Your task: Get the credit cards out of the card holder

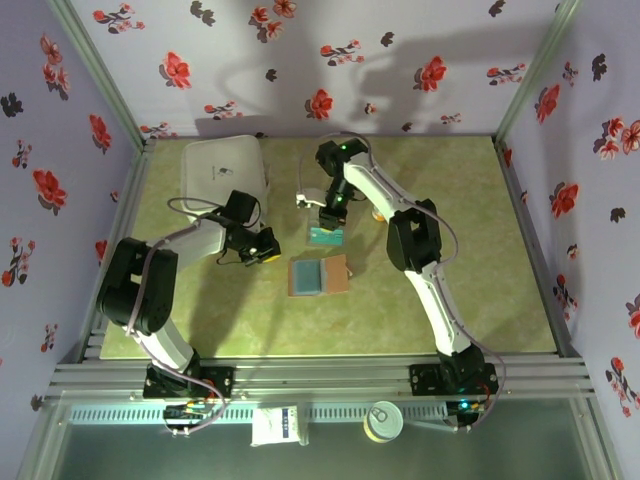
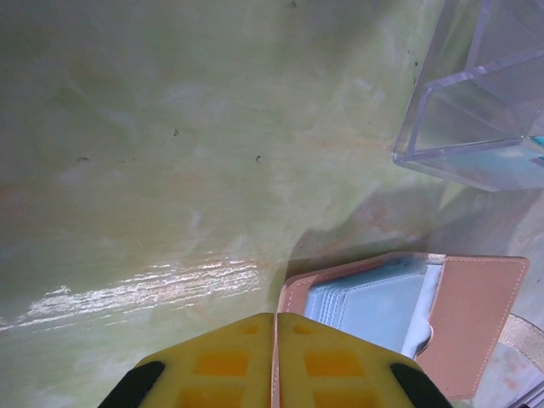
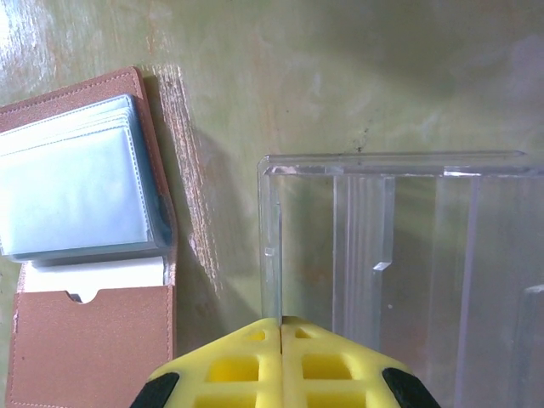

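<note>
Here, at far left, white square box [image 1: 225,165] on green table [image 1: 450,300]. Next, left gripper [image 1: 266,246], yellow fingers pressed together, just left of card holder [image 1: 318,275], lying open, pale blue sleeves facing up. Just beyond, right gripper [image 1: 330,214], fingers likewise together, at clear box [image 3: 399,255] with teal credit cards [image 1: 326,237].

A white square box [image 1: 225,168] lies at the far left of the green marbled table [image 1: 500,250]. Near the middle stands a clear plastic container [image 3: 399,246] with dividers inside. Floral walls [image 1: 60,120] stand around the table.
</note>
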Controlling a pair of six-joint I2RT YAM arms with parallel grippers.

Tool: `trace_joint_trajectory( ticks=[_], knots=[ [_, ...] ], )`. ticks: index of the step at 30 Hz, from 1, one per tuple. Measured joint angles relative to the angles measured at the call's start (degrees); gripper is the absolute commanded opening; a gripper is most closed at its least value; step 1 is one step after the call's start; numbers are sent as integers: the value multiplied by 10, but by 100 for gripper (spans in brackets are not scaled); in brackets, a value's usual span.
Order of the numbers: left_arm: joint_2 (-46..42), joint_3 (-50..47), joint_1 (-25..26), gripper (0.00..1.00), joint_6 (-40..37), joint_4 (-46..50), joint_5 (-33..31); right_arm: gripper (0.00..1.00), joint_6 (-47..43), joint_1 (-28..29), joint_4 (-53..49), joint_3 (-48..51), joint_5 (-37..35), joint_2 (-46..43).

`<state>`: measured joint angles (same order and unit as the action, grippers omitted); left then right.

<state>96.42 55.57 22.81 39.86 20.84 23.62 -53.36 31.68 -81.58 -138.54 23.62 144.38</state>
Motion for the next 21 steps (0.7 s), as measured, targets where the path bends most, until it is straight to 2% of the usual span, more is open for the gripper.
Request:
trace_joint_trajectory(
  ticks=[5, 6, 12, 21],
  knots=[
    [4, 1, 0, 9, 0, -2, 0, 27, 5, -4, -5, 0, 5, 0],
    [4, 2, 0, 9, 0, -2, 0, 28, 8, -5, -7, -1, 5, 0],
    [4, 10, 0, 9, 0, -3, 2, 29, 31, -12, 24, 36, 5, -29],
    [4, 10, 17, 9, 0, -7, 4, 30, 127, -15, 136, 186, 20, -174]
  ],
)
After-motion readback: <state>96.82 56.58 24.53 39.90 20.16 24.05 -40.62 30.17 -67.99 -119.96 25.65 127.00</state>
